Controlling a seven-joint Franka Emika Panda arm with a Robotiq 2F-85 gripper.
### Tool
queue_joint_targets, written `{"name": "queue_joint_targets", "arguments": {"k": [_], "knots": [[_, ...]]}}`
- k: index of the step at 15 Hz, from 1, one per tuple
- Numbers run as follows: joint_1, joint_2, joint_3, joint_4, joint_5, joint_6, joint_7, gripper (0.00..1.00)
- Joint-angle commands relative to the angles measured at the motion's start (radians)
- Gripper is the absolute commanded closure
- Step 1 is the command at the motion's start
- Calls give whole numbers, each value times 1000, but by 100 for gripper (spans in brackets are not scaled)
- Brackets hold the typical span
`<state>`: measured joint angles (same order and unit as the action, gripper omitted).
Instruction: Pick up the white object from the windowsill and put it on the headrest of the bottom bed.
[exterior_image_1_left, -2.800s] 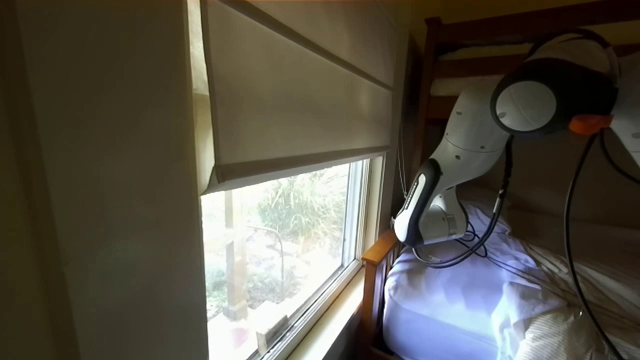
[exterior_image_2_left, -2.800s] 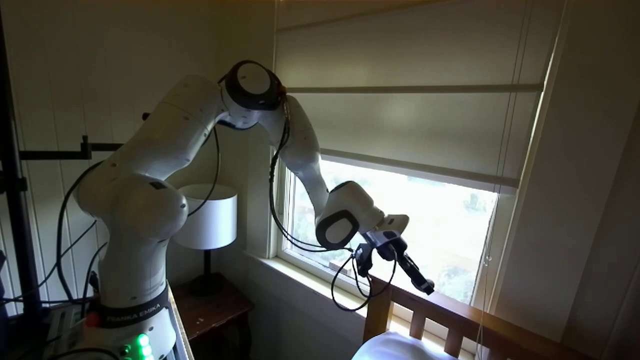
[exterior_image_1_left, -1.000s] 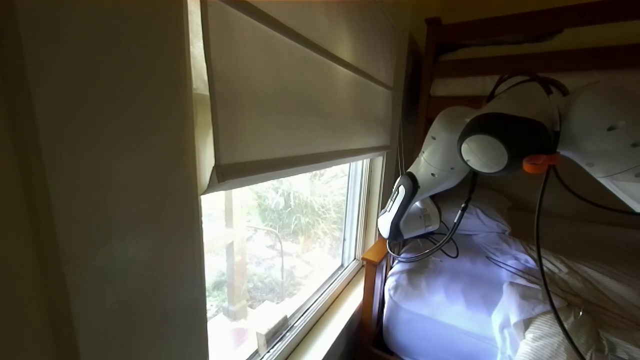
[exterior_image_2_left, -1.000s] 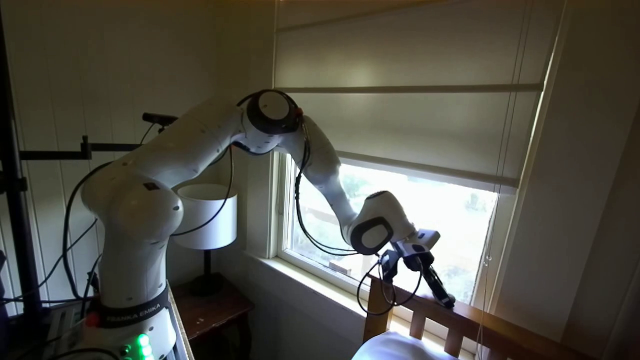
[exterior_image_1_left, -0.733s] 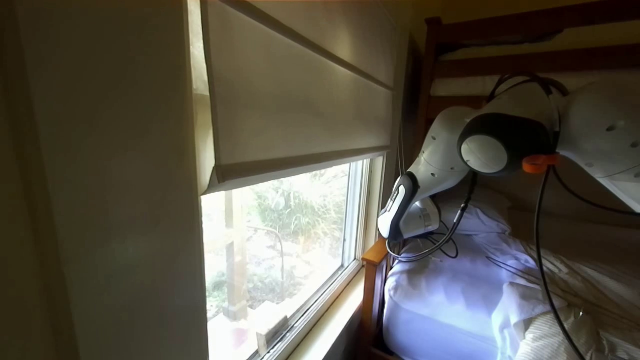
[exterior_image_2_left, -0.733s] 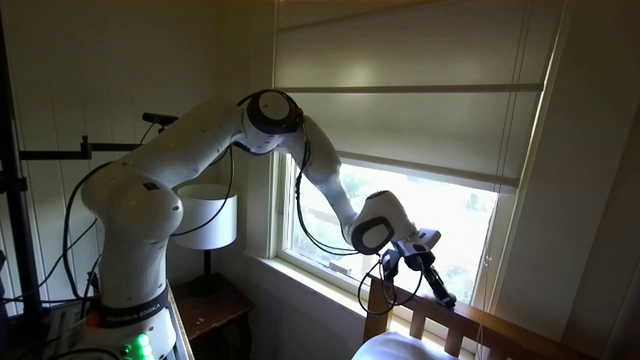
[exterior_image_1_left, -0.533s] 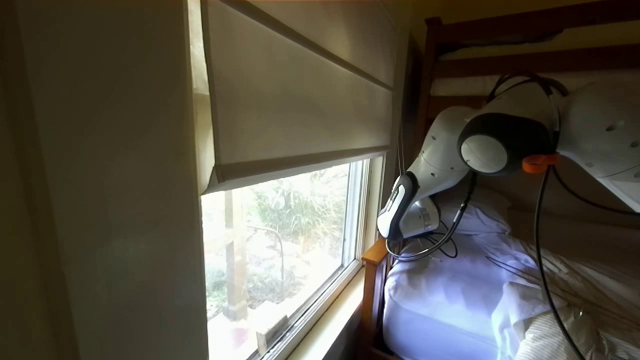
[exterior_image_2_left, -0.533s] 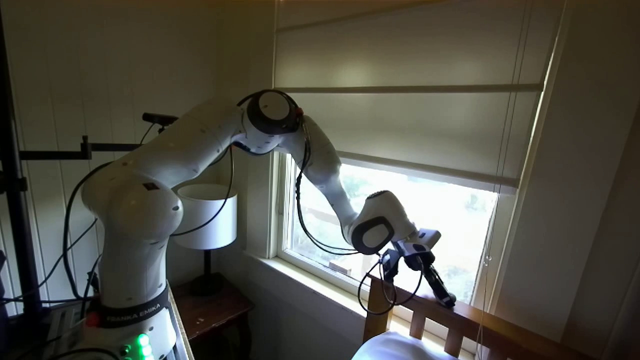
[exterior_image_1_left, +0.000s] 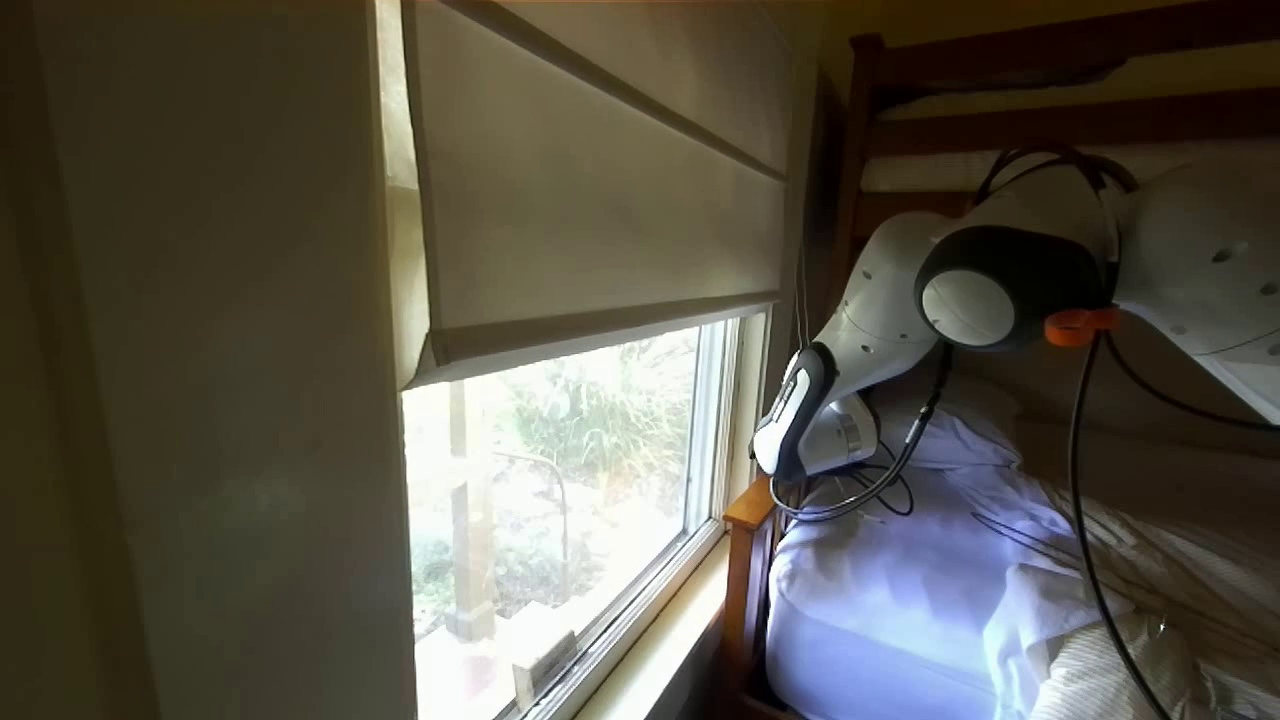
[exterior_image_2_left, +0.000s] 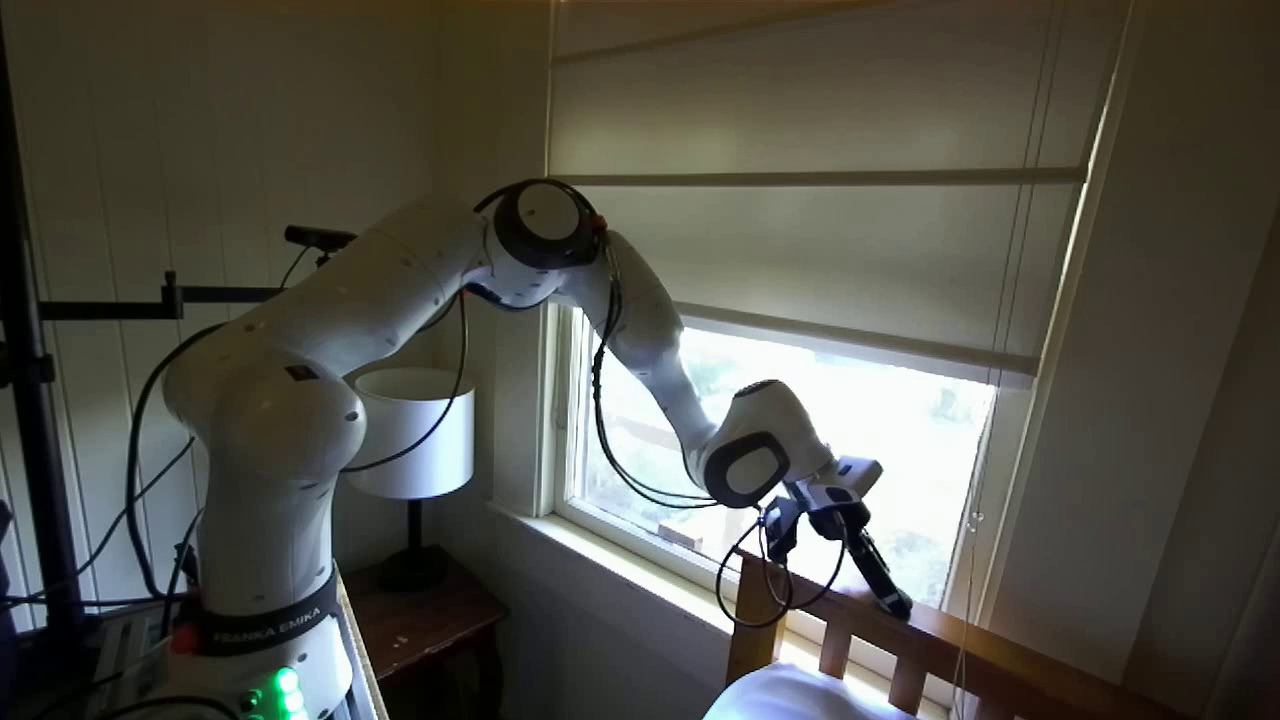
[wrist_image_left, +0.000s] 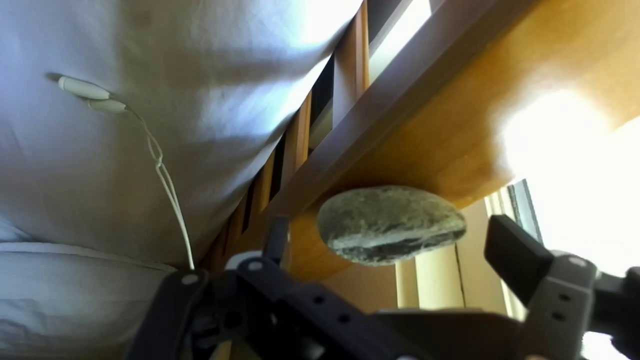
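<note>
The white object (wrist_image_left: 390, 225) shows in the wrist view as a grey-green stone-like lump with a pale streak. It appears to lie on the flat orange-brown top of the headrest (wrist_image_left: 450, 135); its underside is hidden. My gripper (wrist_image_left: 392, 240) is open around it, with a visible gap between the lump and each finger. In an exterior view the gripper (exterior_image_2_left: 890, 600) reaches down to the headrest (exterior_image_2_left: 1010, 650), and the object cannot be made out there. The windowsill (exterior_image_1_left: 660, 635) runs beside the bottom bed (exterior_image_1_left: 890, 600), which has rumpled pale sheets.
A blind cord with pale pulls (wrist_image_left: 82, 89) hangs over the mattress side. Headrest slats (wrist_image_left: 350, 65) stand below the top board. The window (exterior_image_2_left: 900, 470) is close behind the gripper. Loose cables (exterior_image_2_left: 740, 610) loop under the wrist. A lamp (exterior_image_2_left: 415, 430) stands near the arm's base.
The arm came down and forward to the headrest, then stayed almost still. In the last half second the fingertips' outline altered as the jaws opened.
</note>
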<state>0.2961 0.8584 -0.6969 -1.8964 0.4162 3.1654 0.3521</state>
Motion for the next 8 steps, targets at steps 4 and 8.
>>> {"name": "queue_joint_targets", "arguments": {"k": [4,8], "knots": [[112,-65,-120,-117,-33,-31,71,0],[146,-248,-92,-301,-56,101,-30,0]]}}
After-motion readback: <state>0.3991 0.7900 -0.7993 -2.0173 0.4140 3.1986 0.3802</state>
